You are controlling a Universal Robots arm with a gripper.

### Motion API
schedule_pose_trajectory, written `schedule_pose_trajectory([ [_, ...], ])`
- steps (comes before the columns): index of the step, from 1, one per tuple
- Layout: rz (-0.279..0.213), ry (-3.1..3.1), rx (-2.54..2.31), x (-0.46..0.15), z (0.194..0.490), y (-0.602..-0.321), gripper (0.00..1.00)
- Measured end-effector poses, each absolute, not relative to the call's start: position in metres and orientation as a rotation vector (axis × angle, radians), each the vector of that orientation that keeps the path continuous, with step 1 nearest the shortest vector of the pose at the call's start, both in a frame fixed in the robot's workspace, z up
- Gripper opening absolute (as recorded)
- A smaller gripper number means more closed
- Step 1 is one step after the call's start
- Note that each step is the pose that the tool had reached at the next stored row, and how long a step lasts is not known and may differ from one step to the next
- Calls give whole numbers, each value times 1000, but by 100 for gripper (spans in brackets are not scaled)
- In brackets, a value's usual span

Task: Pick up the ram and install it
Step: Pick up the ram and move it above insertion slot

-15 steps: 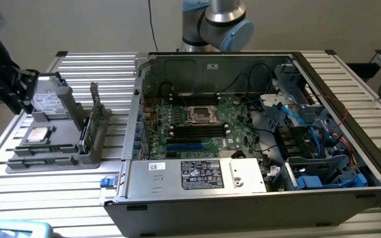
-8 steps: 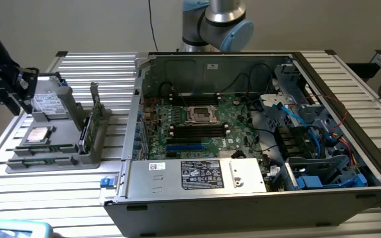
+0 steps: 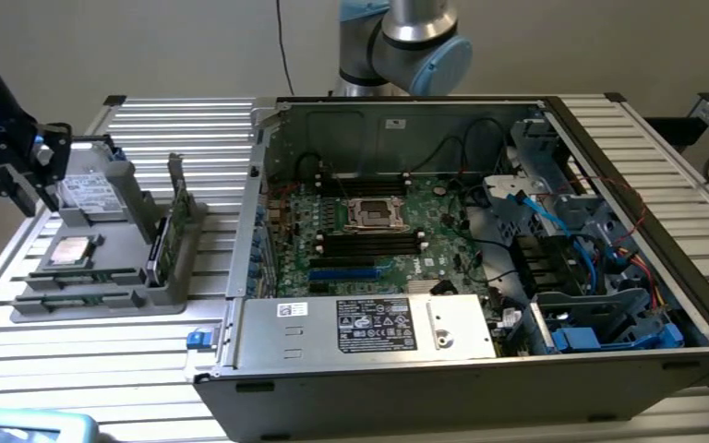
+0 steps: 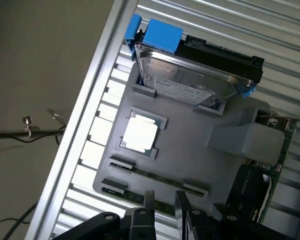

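Wrist view: spread hand [image 4: 164, 195] hovers over ram [image 4: 157, 176].

- The ram [image 4: 157, 176]: a long, thin green stick, lying lengthwise in a groove of the gray holder [image 4: 190, 160], both ends tucked into gray clips.
- A second stick [image 4: 132, 196], same look, runs parallel just beside it, along the holder's outer edge.
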State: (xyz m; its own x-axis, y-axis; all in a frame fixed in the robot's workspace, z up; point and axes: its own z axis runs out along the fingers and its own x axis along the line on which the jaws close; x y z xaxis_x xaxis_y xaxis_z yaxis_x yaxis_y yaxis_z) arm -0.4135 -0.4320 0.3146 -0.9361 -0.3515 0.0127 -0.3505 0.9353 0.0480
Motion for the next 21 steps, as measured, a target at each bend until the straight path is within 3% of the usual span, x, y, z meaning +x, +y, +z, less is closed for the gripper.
schedule_pose_trajectory([
  [21, -58, -2896, 1126, -413, 313, -432, 31],
])
